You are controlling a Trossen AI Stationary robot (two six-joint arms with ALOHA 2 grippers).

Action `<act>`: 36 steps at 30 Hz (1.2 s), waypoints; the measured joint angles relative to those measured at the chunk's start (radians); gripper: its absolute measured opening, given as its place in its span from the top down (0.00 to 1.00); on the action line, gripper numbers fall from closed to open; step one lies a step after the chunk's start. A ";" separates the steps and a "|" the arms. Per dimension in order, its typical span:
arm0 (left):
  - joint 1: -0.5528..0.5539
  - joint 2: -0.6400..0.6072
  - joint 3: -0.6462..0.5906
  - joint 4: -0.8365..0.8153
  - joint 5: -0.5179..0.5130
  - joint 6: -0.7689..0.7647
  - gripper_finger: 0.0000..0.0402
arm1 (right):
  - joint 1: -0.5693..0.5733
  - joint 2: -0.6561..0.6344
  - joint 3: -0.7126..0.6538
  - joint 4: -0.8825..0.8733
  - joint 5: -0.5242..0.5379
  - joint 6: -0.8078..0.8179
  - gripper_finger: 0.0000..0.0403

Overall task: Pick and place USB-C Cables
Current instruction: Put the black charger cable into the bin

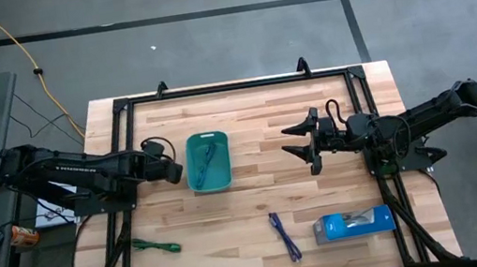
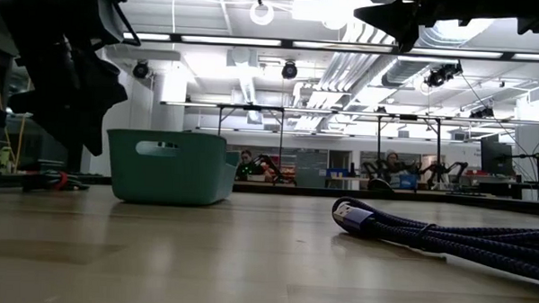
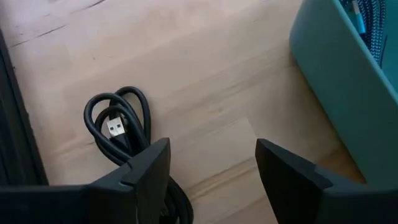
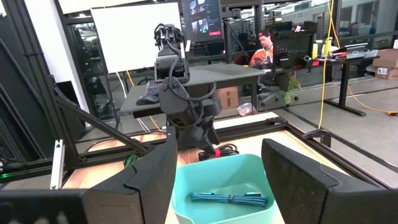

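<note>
Wooden plank worktop point(image 1: 256, 188), four cables to sort. Near edge first: the braided dark blue-purple cable point(image 1: 284, 236) lies loose on the wood, with the bright blue rectangular box point(image 1: 354, 223) just beside it toward the right arm's side. The thin green bundled cable point(image 1: 157, 247) lies near the front corner on the left arm's side, well apart from both.

Mid-worktop: the teal plastic tray point(image 1: 212, 184) already holds the light blue braided cable point(image 4: 229, 199), flat on its floor. One of four placed, by my read.

The left claw point(image 1: 174, 171) sits just beside the tray's outer wall, jaws spread wide, nothing between them. A coil of black cable point(image 3: 118, 124) lies on the wood under its wrist; it looks like a loose USB cable, a task piece. The right claw point(image 1: 309, 147) hovers above the worktop's middle, jaws wide and empty, facing the tray.

Step in hand looks like a pick of the black cable. The next pick probably suits the left arm on the black cable: come down over the bundle's middle, pinch across the strands. The purple one sits closer to the right arm.
</note>
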 joint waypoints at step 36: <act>0.106 0.074 -0.101 -0.016 0.022 -0.163 0.47 | 0.000 0.000 0.000 0.000 0.000 0.000 0.44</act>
